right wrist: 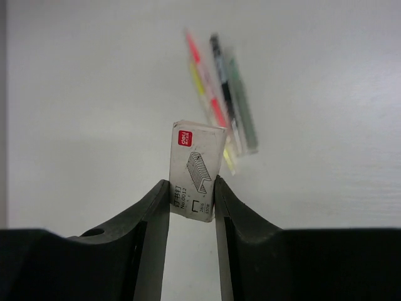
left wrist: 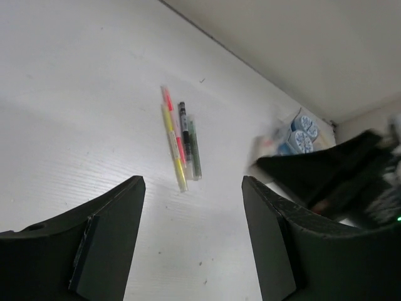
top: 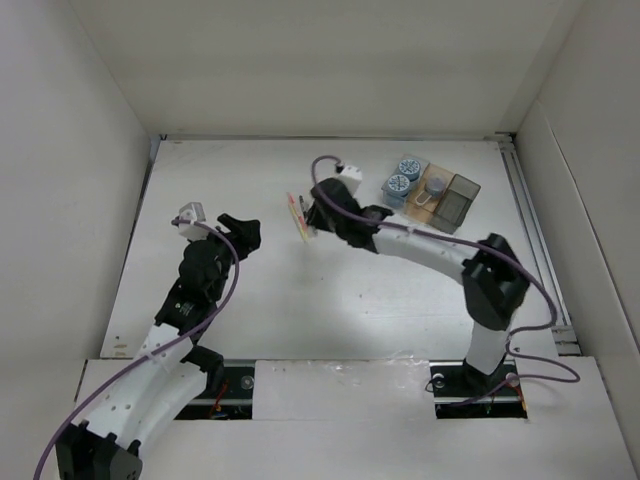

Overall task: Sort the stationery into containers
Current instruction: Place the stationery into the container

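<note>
My right gripper [right wrist: 192, 188] is shut on a small white staple box [right wrist: 197, 164] with a red logo, held above the table. Beyond it, several thin sticks [right wrist: 219, 100] in pink, yellow, black and grey-green lie side by side. From above, that gripper [top: 314, 216] hovers right beside the sticks [top: 297, 217]. The tray of containers [top: 463, 200] stands at the back right, with two patterned discs [top: 403, 176] in its pale blue part. My left gripper [left wrist: 193, 188] is open and empty, short of the sticks [left wrist: 180, 141]; from above it [top: 243, 234] sits left of them.
A small pale clip [top: 434, 188] lies in the tan compartment. The right arm [left wrist: 341, 172] reaches across the right of the left wrist view, in front of the tray [left wrist: 299, 137]. White walls enclose the table on three sides.
</note>
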Available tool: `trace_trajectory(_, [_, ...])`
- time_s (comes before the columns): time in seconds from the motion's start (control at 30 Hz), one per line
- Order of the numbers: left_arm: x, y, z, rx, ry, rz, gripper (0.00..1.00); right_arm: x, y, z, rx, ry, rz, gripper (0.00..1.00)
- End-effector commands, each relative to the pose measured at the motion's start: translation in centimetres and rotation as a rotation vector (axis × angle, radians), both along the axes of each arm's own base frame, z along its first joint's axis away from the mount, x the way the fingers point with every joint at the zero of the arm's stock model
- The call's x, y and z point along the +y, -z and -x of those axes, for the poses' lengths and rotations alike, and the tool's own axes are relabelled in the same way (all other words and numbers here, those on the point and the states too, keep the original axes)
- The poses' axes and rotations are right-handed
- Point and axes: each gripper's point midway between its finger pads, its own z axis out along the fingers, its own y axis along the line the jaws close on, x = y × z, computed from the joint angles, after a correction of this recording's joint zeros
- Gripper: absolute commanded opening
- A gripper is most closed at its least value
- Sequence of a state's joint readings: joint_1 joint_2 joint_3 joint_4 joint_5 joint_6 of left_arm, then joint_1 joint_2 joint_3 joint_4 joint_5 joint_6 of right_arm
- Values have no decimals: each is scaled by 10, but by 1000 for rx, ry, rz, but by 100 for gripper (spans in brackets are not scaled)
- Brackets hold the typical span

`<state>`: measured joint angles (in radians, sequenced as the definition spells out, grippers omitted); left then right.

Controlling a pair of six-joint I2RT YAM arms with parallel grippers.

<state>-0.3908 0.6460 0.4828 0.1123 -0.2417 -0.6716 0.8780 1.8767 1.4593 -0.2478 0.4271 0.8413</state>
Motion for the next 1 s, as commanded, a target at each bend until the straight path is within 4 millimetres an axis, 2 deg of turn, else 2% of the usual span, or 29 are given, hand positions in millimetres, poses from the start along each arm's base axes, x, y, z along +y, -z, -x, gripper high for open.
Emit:
trace_trajectory(0.0, [-18,-3,-10,5,80,-5,60,-91,-36,-48,-86,223,-52,17])
trace_trajectory(0.03, [-24,8,-14,44,106,-25,60,-112,-35,-54,-89,263,-53,17])
trace_trajectory(0.07, [-27,14,-15,64,118,-29,60,-153,-33,-69,-86,348,-44,17])
trace_trajectory(0.13, [-32,15,-18,71,140,-37,60,-193,-27,-73,-76,416,-42,18])
trace_trajectory(0.17, [-35,17,-18,75,151,-35,59,-225,-25,-81,-69,485,-48,20])
trace_trajectory(0.33, [-36,17,-19,67,160,-30,60,-287,-10,-93,-29,582,-56,21])
trace_trajectory(0.47, [-41,24,-19,80,184,-29,60,-313,1,-101,-1,628,-62,22])
trace_trajectory(0.5, [-44,30,-21,95,193,-31,60,-314,7,-101,16,619,-68,22])
trace_trajectory(0.53, [-44,33,-22,104,193,-34,60,-316,3,-104,10,619,-79,24])
trace_trajectory(0.57, [-44,33,-22,104,193,-34,60,-316,7,-105,20,620,-74,24])
trace_trajectory(0.6, [-44,37,-22,116,193,-38,60,-312,1,-108,6,608,-90,25])
trace_trajectory(0.67, [-44,37,-22,116,193,-38,59,-312,5,-109,14,608,-86,27])
trace_trajectory(0.77, [-45,35,-23,107,193,-35,59,-316,5,-109,9,623,-76,34])
trace_trajectory(0.8, [-45,35,-23,107,193,-35,59,-316,14,-107,28,629,-74,36])
trace_trajectory(0.9, [-43,35,-24,106,183,-37,59,-316,13,-108,19,628,-79,42])
trace_trajectory(0.97, [-43,35,-24,106,183,-37,59,-317,8,-108,8,635,-79,53])
